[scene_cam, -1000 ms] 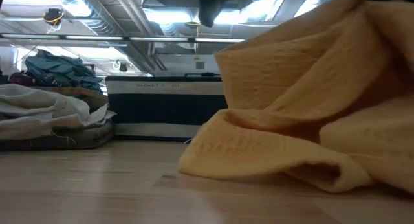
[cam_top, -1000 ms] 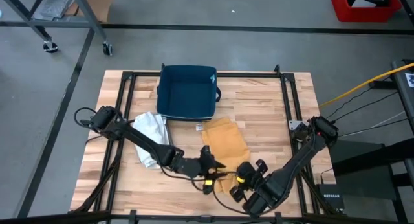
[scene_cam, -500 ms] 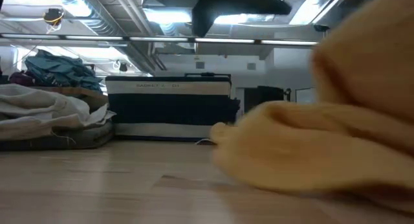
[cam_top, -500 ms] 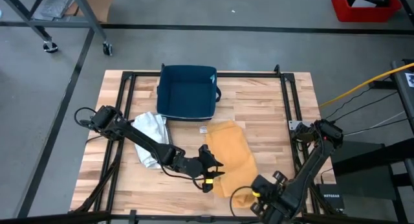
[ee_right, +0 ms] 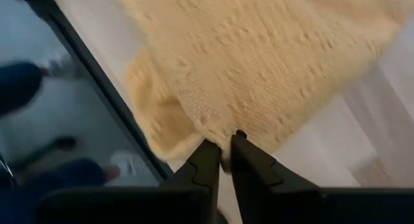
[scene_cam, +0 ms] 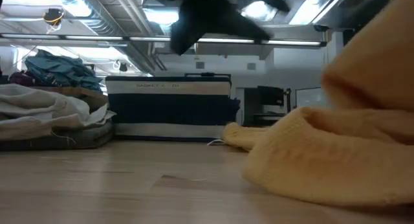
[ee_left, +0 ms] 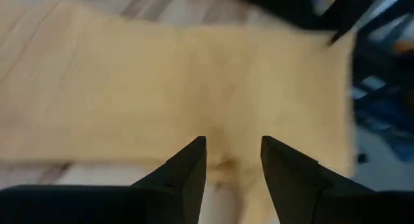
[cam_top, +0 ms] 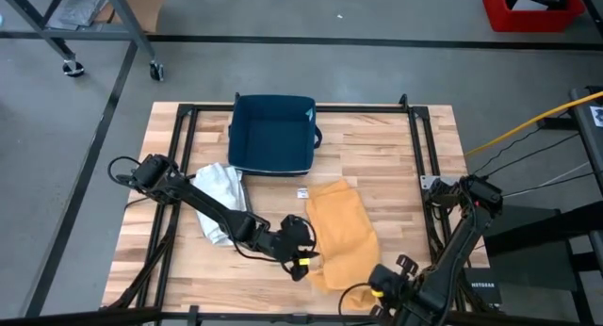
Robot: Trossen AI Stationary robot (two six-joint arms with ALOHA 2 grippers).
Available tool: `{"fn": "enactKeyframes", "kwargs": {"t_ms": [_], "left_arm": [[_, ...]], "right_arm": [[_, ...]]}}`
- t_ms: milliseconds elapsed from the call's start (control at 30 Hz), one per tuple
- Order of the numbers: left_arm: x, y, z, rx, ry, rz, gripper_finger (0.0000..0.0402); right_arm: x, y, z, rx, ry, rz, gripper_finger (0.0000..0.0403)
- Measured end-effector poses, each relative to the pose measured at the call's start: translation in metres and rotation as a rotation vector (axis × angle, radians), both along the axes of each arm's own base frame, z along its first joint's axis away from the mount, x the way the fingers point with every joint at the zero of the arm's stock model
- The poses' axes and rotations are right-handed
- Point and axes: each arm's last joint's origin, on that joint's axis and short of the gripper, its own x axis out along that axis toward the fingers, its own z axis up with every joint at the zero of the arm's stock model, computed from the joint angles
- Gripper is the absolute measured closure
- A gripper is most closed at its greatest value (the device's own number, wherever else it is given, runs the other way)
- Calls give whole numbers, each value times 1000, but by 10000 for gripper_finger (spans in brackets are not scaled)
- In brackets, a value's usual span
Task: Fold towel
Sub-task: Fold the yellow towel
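Near the front edge of the wooden table (cam_top: 386, 166), right of centre, lies the yellow towel (cam_top: 339, 234); it stretches from the middle of the board toward the front rim, where its front corner is bunched up and lifted; in the low view the same cloth (scene_cam: 336, 153) fills the right side as a thick rumpled mound resting on the wood. The right gripper (cam_top: 377, 290) sits at that front corner, well above the table; its wrist view shows the jaws nearly together, with a fold of the towel's hem (ee_right: 223, 136) caught in the narrow gap between them. The left gripper (cam_top: 303, 253) is just beside the towel's left edge, about halfway along the cloth; in its own wrist view the two dark fingers (ee_left: 187, 169) stand apart with a clear gap, the towel (ee_left: 129, 88) spread flat beyond them, and nothing lies between them; whether the tips touch the cloth cannot be told. A dark blue bin (cam_top: 272, 133) stands at the back of the table, a small gap away from the towel; a crumpled white cloth (cam_top: 219, 189) lies on the left, under the left arm; a small white tag (cam_top: 302, 193) sits just beside the towel's far corner.
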Motion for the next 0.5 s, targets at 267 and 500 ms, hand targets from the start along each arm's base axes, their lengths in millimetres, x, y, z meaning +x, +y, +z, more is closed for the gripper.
{"fn": "enactKeyframes", "kwargs": {"t_ms": [267, 500], "left_arm": [[5, -12, 13, 26, -159, -96, 286], [7, -8, 7, 52, -132, -92, 297]], "right_arm": [[1, 0, 0, -23, -29, 52, 357], [-1, 3, 0, 43, 68, 103, 357]]}}
